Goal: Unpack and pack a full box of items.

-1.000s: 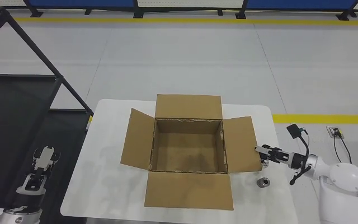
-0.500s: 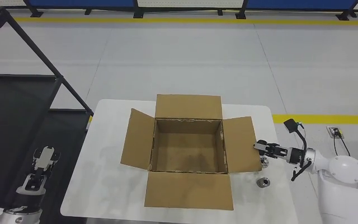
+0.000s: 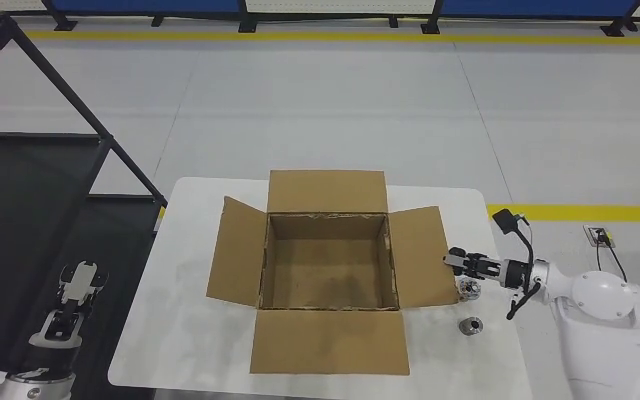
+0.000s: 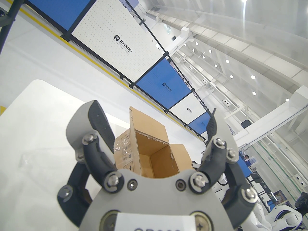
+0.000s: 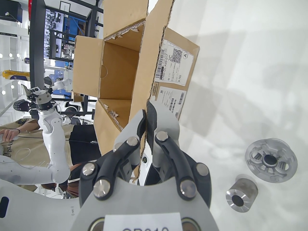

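The corrugated cardboard box (image 3: 325, 275) sits mid-table (image 3: 190, 300), flaps splayed. Its right flap's (image 3: 420, 255) ragged edge vanishes inside the right gripper's (image 5: 146, 118) tight pinch. The left gripper (image 4: 154, 114), beside the table, gapes wide.

Holds the left gripper (image 3: 79, 273) low and well off to the left, pointing upward, fingers (image 4: 98, 118) spread wide apart. Has the right arm stretched out level, wrist in line with the forearm, the right gripper (image 5: 146, 114) pinched tight on the edge of the box flap (image 3: 421, 252).
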You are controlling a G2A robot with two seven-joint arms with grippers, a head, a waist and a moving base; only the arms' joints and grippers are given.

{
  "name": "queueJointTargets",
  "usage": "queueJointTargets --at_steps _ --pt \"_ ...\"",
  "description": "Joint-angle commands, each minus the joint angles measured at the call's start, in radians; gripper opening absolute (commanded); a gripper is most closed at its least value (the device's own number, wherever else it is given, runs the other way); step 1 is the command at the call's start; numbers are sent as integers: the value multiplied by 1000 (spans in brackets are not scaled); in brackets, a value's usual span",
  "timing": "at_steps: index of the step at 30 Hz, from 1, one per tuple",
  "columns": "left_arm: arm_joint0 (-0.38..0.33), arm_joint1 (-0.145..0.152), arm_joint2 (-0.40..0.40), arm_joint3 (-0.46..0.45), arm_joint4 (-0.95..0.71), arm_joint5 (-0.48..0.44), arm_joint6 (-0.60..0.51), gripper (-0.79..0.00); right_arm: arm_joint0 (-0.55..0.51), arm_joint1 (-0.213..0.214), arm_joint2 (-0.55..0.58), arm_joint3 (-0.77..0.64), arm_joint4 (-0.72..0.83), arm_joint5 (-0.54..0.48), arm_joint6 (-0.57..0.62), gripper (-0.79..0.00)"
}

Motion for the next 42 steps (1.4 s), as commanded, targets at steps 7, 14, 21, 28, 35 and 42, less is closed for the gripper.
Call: queueJointTargets --at_steps 7,14,21,28,35,42 --pt "0 0 0 0 0 0 0 0 -50 17 -21 -61 20 8 -26 -785" --pt "0 0 0 0 0 0 0 0 -130 35 3 -164 -14 75 -94 0" --pt "0 0 0 0 0 0 0 0 -345 56 164 -395 6 124 -144 0" --pt "0 0 0 0 0 0 0 0 -345 56 164 -395 6 124 -144 0" --pt "0 0 0 0 0 0 0 0 -345 56 164 -395 6 124 -144 0" --pt "0 0 0 0 0 0 0 0 -362 61 152 -417 -19 67 -113 0"
